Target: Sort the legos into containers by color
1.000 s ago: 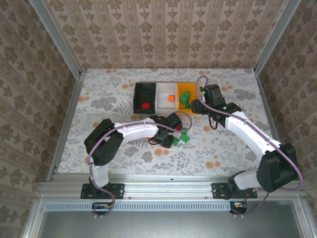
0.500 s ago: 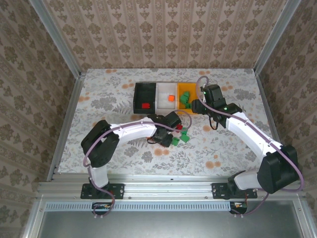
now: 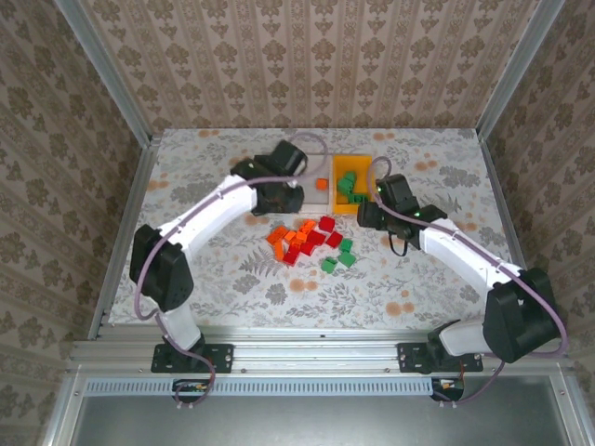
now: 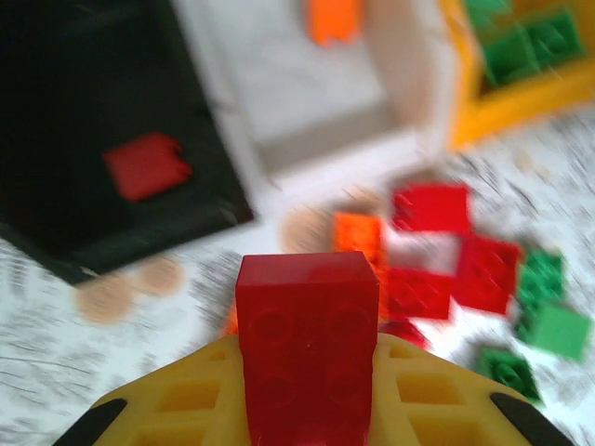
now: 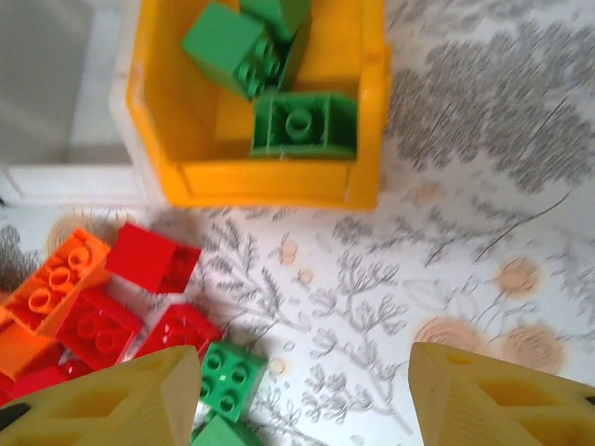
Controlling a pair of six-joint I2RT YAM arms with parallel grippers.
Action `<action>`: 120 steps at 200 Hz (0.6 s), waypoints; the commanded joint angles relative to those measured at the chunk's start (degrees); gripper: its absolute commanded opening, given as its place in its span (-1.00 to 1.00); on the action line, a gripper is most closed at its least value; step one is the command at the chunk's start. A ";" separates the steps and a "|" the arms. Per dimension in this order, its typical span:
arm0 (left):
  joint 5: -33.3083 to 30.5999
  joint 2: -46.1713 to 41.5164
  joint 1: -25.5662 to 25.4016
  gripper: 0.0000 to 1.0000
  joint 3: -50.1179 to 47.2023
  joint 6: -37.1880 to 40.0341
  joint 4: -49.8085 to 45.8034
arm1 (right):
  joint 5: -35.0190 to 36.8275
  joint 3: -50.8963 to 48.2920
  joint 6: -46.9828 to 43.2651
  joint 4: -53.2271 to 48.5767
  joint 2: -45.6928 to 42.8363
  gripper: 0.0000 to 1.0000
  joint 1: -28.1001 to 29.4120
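My left gripper (image 4: 307,372) is shut on a red lego (image 4: 307,325), hovering near the front of the black container (image 4: 84,111), which holds one red brick (image 4: 146,164). The white container (image 4: 325,139) holds an orange brick (image 4: 335,19). Green bricks (image 5: 302,124) lie in the yellow-orange container (image 5: 270,181). A pile of red, orange and green legos (image 3: 307,237) lies on the table in front of the containers. My right gripper (image 5: 302,400) is open above the table just right of the pile, with a green brick (image 5: 231,373) beside its left finger.
The left arm (image 3: 214,214) reaches across the table's left half and covers most of the black container from above. Bare flowered tabletop (image 5: 446,232) extends to the right of the pile and the yellow-orange container. Walls close in on the table's sides.
My left gripper closed on a red brick at the pile, lifted it and swung back-left toward the black container. The right gripper drew back slightly from the yellow-orange container.
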 commanded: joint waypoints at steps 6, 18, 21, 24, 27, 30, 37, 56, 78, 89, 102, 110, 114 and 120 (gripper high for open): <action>-0.48 6.86 6.38 -0.55 5.93 3.07 -3.79 | 0.45 -0.46 5.68 3.01 5.37 0.24 5.42; -0.04 10.71 8.77 -0.55 9.78 3.28 -4.31 | 1.42 0.46 6.08 3.34 8.09 0.25 7.40; 0.14 11.83 9.23 -0.55 10.78 3.28 -4.74 | 1.70 0.73 6.15 3.38 8.79 0.26 7.79; 0.49 13.00 9.70 -0.55 12.26 3.24 -5.27 | 2.09 0.93 6.23 3.48 9.43 0.26 8.14; 0.96 13.77 10.12 -0.55 13.49 3.25 -6.06 | 2.37 1.17 6.37 3.54 9.98 0.26 8.42; 1.60 14.80 10.46 -0.55 14.83 3.28 -6.43 | 2.65 1.34 6.51 3.66 10.45 0.26 8.68; 2.17 17.34 11.15 -0.56 17.67 3.37 -7.55 | 2.89 1.64 6.73 4.15 11.42 0.27 9.06; 2.09 22.03 11.77 -0.58 23.48 3.50 -9.32 | 3.25 2.26 7.31 4.75 13.40 0.27 9.54; 2.06 25.13 13.85 -0.58 26.74 3.47 -10.22 | 4.02 2.13 7.40 4.71 14.51 0.27 9.82; 2.31 26.09 14.26 -0.58 27.42 3.24 -10.34 | 4.01 1.81 7.32 4.71 14.80 0.27 9.85; 2.66 26.34 14.56 -0.58 27.23 3.12 -9.98 | 4.17 1.29 7.18 4.78 14.80 0.27 9.91; 3.23 26.38 14.61 -0.58 27.11 3.04 -9.66 | 4.45 1.01 6.93 4.60 14.72 0.26 9.91; 3.34 26.35 14.66 -0.58 26.94 3.02 -9.44 | 4.63 0.87 6.81 4.59 14.63 0.26 9.91; 3.57 26.20 14.63 -0.58 26.80 3.02 -9.11 | 4.95 0.60 6.47 4.42 14.35 0.26 9.91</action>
